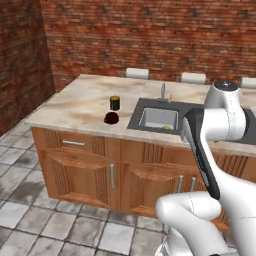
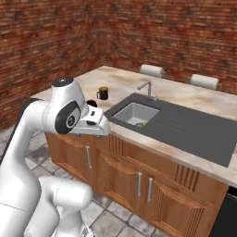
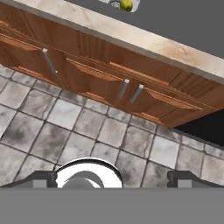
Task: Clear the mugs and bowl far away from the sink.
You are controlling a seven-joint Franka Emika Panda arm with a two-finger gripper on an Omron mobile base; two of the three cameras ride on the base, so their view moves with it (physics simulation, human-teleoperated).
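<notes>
Two mugs stand on the marble counter point(image 1: 75, 107) left of the sink point(image 1: 159, 119): a black mug point(image 1: 115, 102) point(image 2: 102, 93) and, nearer the front edge, a dark red mug point(image 1: 111, 118) point(image 2: 91, 103), which my arm partly hides in the right base view. The bowl is out of view. My gripper point(image 3: 116, 180) is open, with its fingertips point(image 3: 43, 180) far apart and nothing between them. It hangs in front of the counter and looks down at the cabinet doors point(image 3: 94, 76) and the tiled floor. My hand point(image 2: 95, 121) sits just short of the counter's front edge, well away from both mugs.
A small yellow-green round thing point(image 1: 166, 127) point(image 3: 126, 5) lies in the basin. A thin tap point(image 2: 147, 88) rises behind the sink and the ribbed draining board point(image 2: 185, 127) extends to its right. White rounded things point(image 1: 137, 73) stand beyond the far edge. Brick walls close the back and left.
</notes>
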